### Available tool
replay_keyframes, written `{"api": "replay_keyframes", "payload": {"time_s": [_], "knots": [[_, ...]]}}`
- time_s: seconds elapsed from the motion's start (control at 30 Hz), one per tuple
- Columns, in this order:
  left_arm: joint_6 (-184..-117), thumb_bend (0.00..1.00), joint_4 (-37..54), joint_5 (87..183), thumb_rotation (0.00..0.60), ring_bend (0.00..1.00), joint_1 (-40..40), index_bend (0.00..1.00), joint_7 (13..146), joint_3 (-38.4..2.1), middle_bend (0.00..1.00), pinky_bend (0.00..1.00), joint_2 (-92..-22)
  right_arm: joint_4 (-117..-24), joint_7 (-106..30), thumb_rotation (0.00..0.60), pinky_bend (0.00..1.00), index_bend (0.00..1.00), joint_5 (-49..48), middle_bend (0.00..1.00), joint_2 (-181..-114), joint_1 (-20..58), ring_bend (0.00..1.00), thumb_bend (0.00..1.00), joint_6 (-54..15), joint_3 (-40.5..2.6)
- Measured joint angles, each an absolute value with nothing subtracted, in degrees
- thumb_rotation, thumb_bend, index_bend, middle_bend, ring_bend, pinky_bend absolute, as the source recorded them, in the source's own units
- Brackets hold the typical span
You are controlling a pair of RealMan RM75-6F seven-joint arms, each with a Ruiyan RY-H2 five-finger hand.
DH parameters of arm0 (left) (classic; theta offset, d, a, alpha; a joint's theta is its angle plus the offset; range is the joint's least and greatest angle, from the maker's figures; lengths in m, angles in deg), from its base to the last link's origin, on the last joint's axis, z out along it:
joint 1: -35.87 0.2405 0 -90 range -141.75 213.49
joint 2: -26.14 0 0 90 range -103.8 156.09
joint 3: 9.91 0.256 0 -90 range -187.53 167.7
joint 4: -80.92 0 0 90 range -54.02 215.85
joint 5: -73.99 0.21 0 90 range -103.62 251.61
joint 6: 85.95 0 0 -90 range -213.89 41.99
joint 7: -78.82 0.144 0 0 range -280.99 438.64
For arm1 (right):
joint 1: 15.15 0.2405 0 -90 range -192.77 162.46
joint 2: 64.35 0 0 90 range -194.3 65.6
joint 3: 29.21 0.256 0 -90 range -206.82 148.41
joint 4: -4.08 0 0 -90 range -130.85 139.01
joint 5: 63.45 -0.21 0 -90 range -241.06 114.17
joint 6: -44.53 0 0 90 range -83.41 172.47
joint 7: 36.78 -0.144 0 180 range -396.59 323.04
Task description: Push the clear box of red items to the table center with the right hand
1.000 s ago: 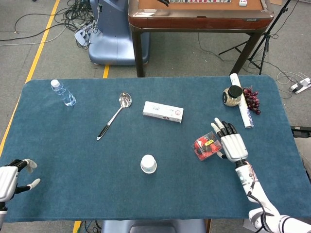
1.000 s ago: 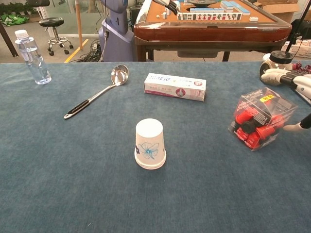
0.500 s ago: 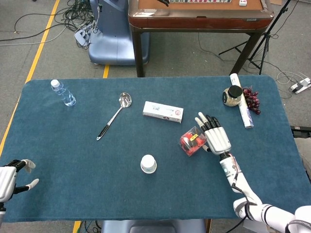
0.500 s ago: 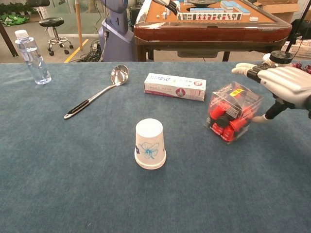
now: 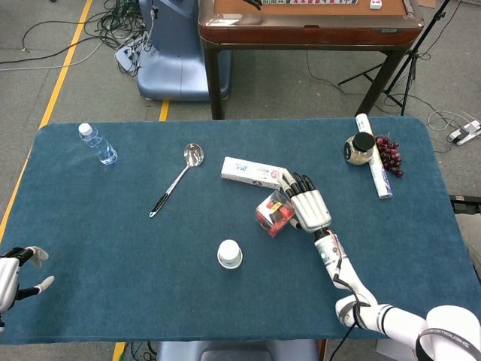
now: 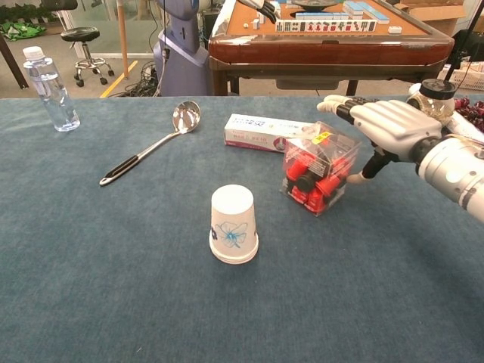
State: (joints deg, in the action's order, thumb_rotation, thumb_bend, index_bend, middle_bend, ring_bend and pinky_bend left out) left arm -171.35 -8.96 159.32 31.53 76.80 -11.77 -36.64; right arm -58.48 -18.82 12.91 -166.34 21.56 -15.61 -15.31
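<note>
Nearest the robot, the left hand (image 5: pixel 13 275) is seen only in the head view, down at the near left corner of the table (image 5: pixel 113 286), fingers apart and nothing held. A bit further in, an upside-down paper cup (image 6: pixel 233 224) with a blue flower print is stood on the blue cloth, pretty much mid-table. Just past it and slightly to the right, the box (image 6: pixel 318 168) (clear plastic, packed with red items, yellow sticker on top) is parked close to the table center, tilted a little and not square to the table edge. The right hand (image 6: pixel 389 127) is laid flat against the box's right side, fingers stretched out straight over its top far corner and the thumb down by its lower edge, so it's pressed against rather than gripped. Right behind the box, a white carton (image 6: pixel 261 131) is lying flat, near enough that whether the two are touching can't be told. Further left, a ladle (image 6: pixel 148 144) with a black handle is laid diagonally, bowl toward the far side. A water bottle (image 6: pixel 50 88) is stood upright at the far left. At the far right, a jar (image 5: pixel 360 148) with a black lid, grapes (image 5: pixel 391 156) and a rolled white tube (image 5: pixel 373 156) are bunched together.
</note>
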Motion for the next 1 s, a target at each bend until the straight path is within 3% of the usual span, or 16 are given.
{"api": "replay_keyframes", "payload": {"time_s": [0.73,1.0], "knots": [[-171.7,0.0,-8.7,157.8,0.6,0.43,32.3,0.49,74.3,-12.6,0.56,0.59,-35.4,-49.7,-18.2,0.6,0.11,0.0,9.0,0.0,-175.4,31.2,0.0,0.0,-12.8,-10.6],[-171.5,0.0,-8.6,157.6,0.6,0.43,32.5,0.49,74.6,-12.5,0.56,0.59,-35.3,-52.7,-18.5,0.6,0.11,0.0,9.5,0.0,-173.3,30.7,0.0,0.0,-13.4,-11.7]]}}
